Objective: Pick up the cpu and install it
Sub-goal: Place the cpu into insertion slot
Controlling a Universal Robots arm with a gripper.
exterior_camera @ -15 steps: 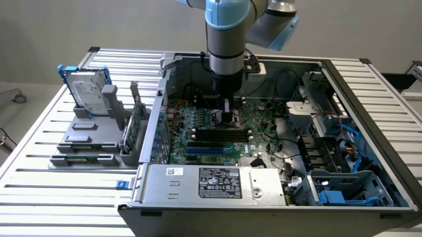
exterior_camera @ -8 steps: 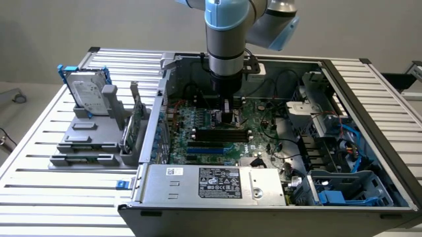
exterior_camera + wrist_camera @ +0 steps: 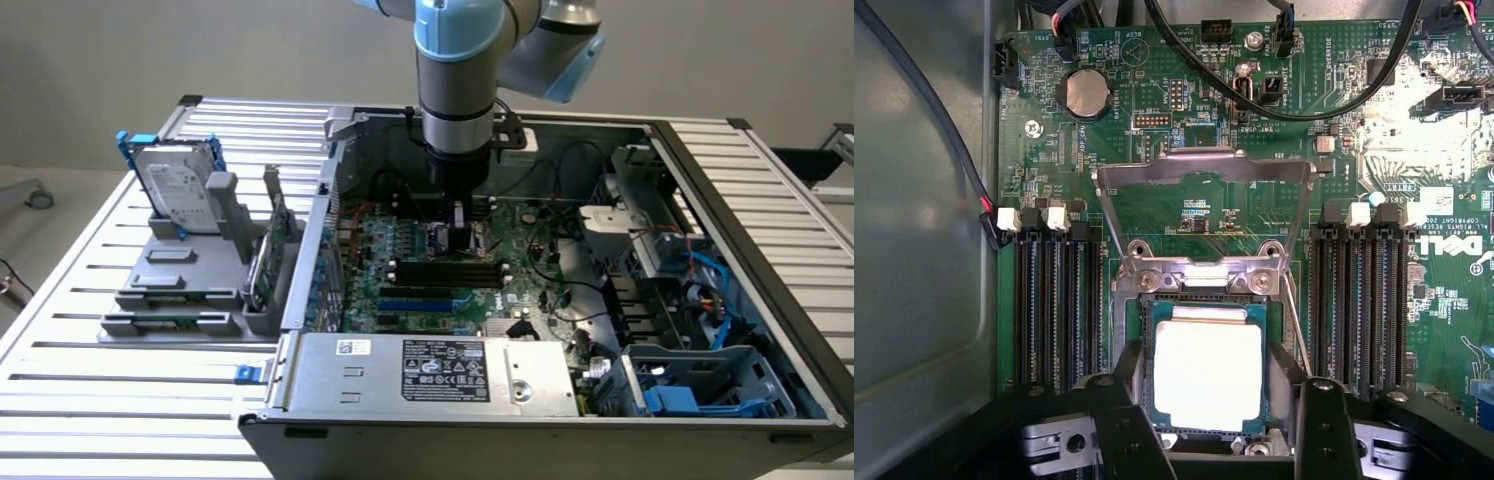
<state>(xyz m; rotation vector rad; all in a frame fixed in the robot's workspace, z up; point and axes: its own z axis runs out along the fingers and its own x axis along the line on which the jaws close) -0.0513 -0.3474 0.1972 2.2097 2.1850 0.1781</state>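
Now | cpu [image 3: 1209,372]: sq chip, pale silvery top, green rim, at socket [image 3: 1154,282] | pincer [image 3: 1222,425] astride it, grip: can't tell

Soft light is falling from above; the cpu [image 3: 1207,375] under the gripper [image 3: 1221,428] is glaring white, while the case wall [image 3: 924,250] beside it is sitting in shade.

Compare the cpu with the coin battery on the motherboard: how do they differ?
The cpu is square; the coin battery is round. The cpu is larger than the coin battery. The cpu sits at the open socket; the coin battery sits apart, near a motherboard corner. Both are flat with pale silvery tops.
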